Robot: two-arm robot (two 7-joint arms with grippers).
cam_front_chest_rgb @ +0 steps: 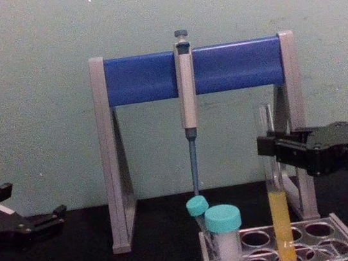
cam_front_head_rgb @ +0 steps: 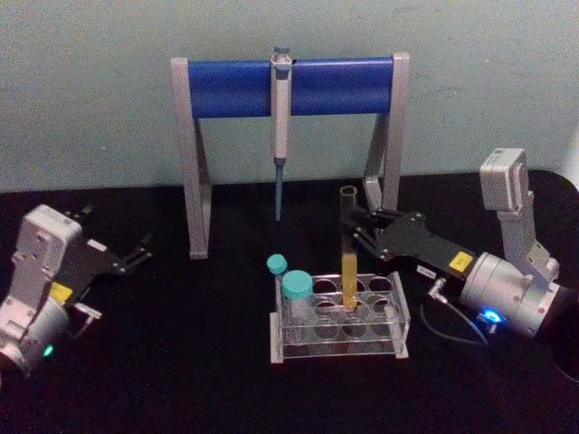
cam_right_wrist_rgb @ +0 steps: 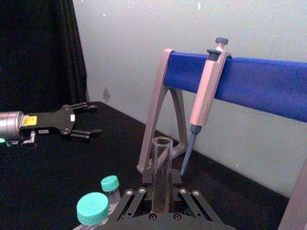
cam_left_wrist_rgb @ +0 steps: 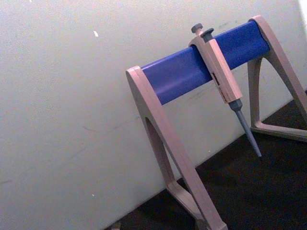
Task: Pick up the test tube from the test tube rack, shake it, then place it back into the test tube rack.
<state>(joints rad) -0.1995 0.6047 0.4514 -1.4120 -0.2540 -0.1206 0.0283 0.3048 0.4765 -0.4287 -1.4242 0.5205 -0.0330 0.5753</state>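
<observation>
1 black worktop (cam_front_head_rgb: 181,362) carries everything. At its back stands 1 grey-and-blue pipette stand (cam_front_head_rgb: 289,86). I have 2 end effectors. My left end effector (cam_front_head_rgb: 140,251) hovers released, fingers spread, at the left side, well apart from the rest. My right end effector (cam_front_head_rgb: 348,224) reaches in from the right and is clenched on the upper part of the test tube. In front of the stand sits 1 clear test tube rack (cam_front_head_rgb: 398,344). 1 grey pipette (cam_front_head_rgb: 281,136) hangs from the blue bar. 1 test tube (cam_front_head_rgb: 349,271) stands upright, its yellow lower end down in a rack hole. 2 teal-capped tubes (cam_front_head_rgb: 296,287) occupy the rack's left end.
</observation>
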